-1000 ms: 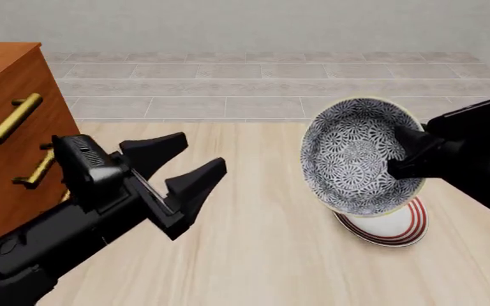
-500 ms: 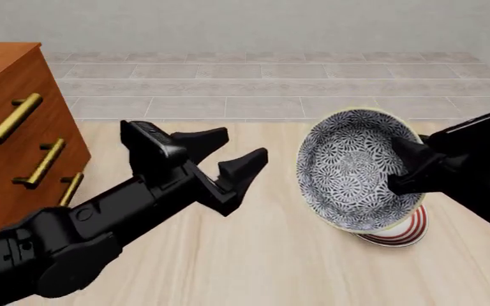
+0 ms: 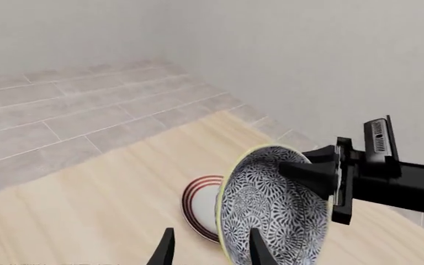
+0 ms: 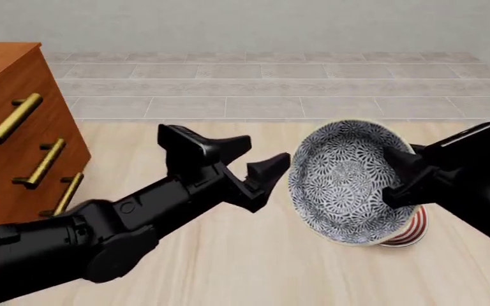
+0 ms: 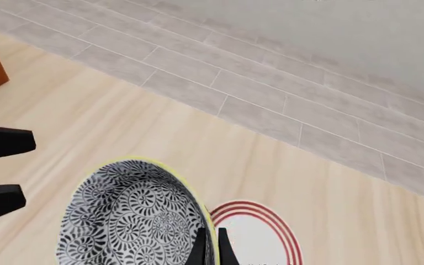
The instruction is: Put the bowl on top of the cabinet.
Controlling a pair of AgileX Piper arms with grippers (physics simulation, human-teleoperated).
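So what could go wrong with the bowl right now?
The right gripper pinches the bowl only at its rim, tilted above the plate; it might slip and drop onto it. The left gripper, jaws open, is close to the bowl and could knock it loose during a handover toward the cabinet.

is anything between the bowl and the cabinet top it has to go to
Yes: the open left gripper and its arm sit directly between the bowl, held tilted by the right gripper, and the cabinet. Nothing else visibly blocks the route.
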